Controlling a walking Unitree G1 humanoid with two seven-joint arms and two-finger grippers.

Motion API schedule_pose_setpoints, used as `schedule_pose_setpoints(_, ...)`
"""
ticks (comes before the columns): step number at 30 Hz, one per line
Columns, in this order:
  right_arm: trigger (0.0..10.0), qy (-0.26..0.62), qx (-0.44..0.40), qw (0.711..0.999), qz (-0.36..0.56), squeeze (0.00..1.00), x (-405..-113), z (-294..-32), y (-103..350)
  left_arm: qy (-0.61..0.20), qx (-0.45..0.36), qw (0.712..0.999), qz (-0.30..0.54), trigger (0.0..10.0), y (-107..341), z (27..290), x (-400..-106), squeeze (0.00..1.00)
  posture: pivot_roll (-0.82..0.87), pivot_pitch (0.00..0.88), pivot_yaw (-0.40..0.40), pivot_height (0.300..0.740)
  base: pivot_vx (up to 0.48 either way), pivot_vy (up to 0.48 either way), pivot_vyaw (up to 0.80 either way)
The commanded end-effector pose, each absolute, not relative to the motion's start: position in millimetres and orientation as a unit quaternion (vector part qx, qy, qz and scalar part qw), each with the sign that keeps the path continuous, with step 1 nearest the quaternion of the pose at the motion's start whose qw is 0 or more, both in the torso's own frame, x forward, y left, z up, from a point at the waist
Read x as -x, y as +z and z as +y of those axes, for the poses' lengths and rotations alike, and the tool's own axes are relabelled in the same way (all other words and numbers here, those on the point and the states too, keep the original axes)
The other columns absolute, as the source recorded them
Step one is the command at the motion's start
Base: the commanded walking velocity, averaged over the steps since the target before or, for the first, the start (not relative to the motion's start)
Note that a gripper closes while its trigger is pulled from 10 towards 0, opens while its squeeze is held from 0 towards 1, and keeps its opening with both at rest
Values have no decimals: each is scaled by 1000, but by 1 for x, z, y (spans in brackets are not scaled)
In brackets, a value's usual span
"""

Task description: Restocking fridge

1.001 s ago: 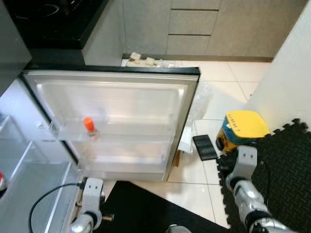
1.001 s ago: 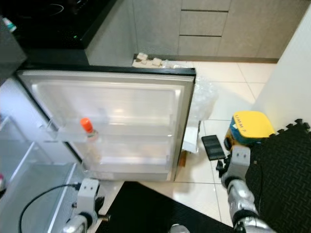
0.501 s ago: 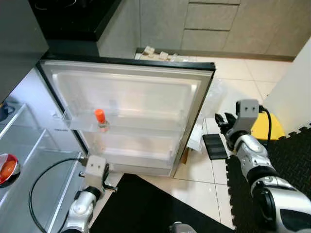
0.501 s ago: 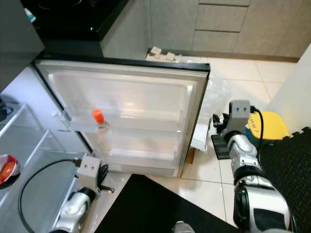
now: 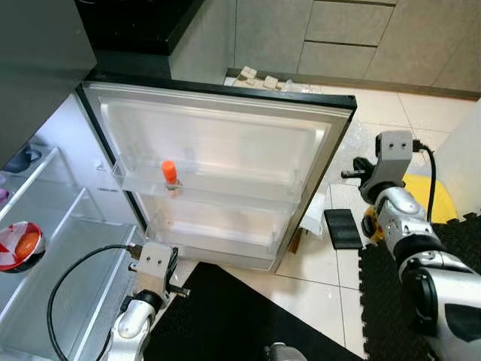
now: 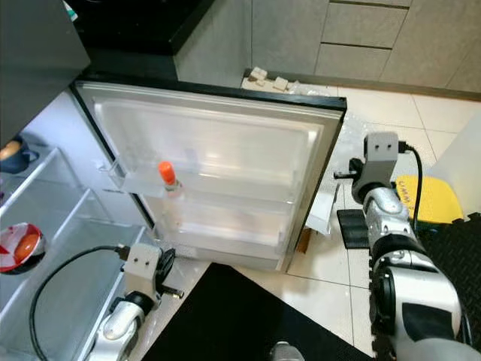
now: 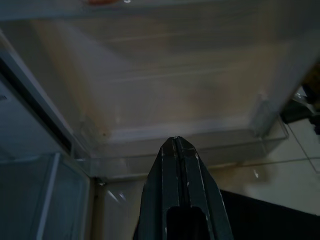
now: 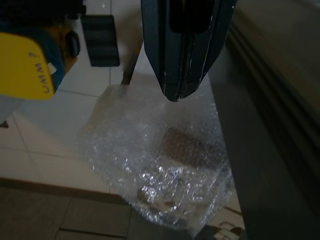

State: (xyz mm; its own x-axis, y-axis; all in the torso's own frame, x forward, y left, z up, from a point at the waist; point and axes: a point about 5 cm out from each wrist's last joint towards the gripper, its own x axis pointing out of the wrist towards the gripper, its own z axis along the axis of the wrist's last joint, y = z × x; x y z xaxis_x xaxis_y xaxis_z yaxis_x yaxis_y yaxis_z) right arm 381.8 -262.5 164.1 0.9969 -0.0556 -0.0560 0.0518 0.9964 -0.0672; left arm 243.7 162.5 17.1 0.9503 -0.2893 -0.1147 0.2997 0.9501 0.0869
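**Fridge door wide open, both grippers empty**

Nearest the robot, low on its left, the left gripper [image 7: 176, 145] has its two black fingers pressed flat together, holding nothing. Just beyond their tips runs the clear plastic lower bin [image 7: 200, 150] of the white open fridge door [image 5: 225, 143]; the arm probably waits there, out of the way of the shelves.

Further out on the right, the right gripper [image 8: 182, 92] is also closed with nothing between its fingers. Past its tips a crumpled sheet of clear bubble wrap [image 8: 160, 165] lies on the pale tiled floor [image 5: 331, 286], and the dark edge of the door stands just beside the fingers. Judging by that closeness, this arm may be steadying the door or about to push it.

Nearer to the left fingers, a clear bottle with an orange cap [image 5: 170, 177] stands in the door's upper shelf, long axis upright, cap pointing up. That upright seat likely keeps it from rolling when the door swings.
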Motion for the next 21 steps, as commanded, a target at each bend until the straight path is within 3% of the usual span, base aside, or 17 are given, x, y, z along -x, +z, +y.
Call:
schedule_pose_setpoints(1, 2039, -19, 34, 998, 47, 0, -382, -260, 160, -206, -46, 977, 41, 10000, 22, 157, -234, 0, -95, 149, -14, 725, 0, 0, 0)
schedule_pose_setpoints(3, 2039, -15, 34, 998, 46, 0, -383, -259, 160, -228, -43, 972, 31, 10000, 26, 153, -231, 0, -95, 149, -14, 725, 0, 0, 0)
schedule_pose_setpoints(4, 3294, -6, 34, 998, 44, 0, -384, -256, 161, -255, -31, 966, 16, 10000, 33, 149, -229, 0, -96, 149, -13, 725, 0, 0, 0)
schedule_pose_setpoints(8, 4314, 10, 33, 999, 41, 0, -385, -252, 162, -293, -13, 956, 8, 10000, 40, 145, -226, 0, -95, 148, -12, 725, 0, 0, 0)
schedule_pose_setpoints(9, 4863, 17, 31, 999, 38, 0, -385, -250, 163, -310, -5, 951, 7, 10000, 43, 143, -225, 0, -94, 148, -12, 725, 0, 0, 0)
schedule_pose_setpoints(10, 6039, 34, 21, 999, 30, 0, -386, -246, 164, -333, -1, 943, 8, 10000, 46, 140, -226, 0, -92, 149, -10, 725, 0, 0, 0)
schedule_pose_setpoints(13, 6431, 55, 8, 998, 19, 0, -387, -241, 166, -358, 2, 934, 8, 10000, 50, 135, -227, 0, -90, 149, -8, 725, 0, 0, 0)
schedule_pose_setpoints(14, 8039, 81, -2, 997, 12, 0, -388, -235, 167, -368, 1, 930, 5, 10000, 53, 132, -229, 0, -91, 149, -6, 725, 0, 0, 0)
schedule_pose_setpoints(15, 8039, 98, -8, 995, 8, 0, -388, -231, 167, -373, 0, 928, 3, 10000, 54, 130, -230, 0, -91, 149, -6, 725, 0, 0, 0)
schedule_pose_setpoints(16, 9255, 128, -14, 992, 1, 0, -388, -224, 167, -376, 2, 927, 0, 10000, 56, 128, -231, 0, -92, 148, -5, 725, 0, 0, 0)
schedule_pose_setpoints(17, 9255, 128, -14, 992, 1, 0, -388, -224, 167, -376, 2, 927, 0, 10000, 56, 128, -231, 0, -92, 148, -5, 725, 0, 0, 0)
schedule_pose_setpoints(18, 10000, 155, -21, 988, -7, 0, -387, -219, 167, -378, 3, 926, -1, 10000, 56, 127, -232, 0, -92, 147, -3, 725, 0, 0, 0)
schedule_pose_setpoints(21, 10000, 198, -40, 979, -16, 0, -385, -210, 164, -381, 6, 925, 2, 10000, 54, 128, -231, 0, -94, 146, -2, 725, 0, 0, 0)
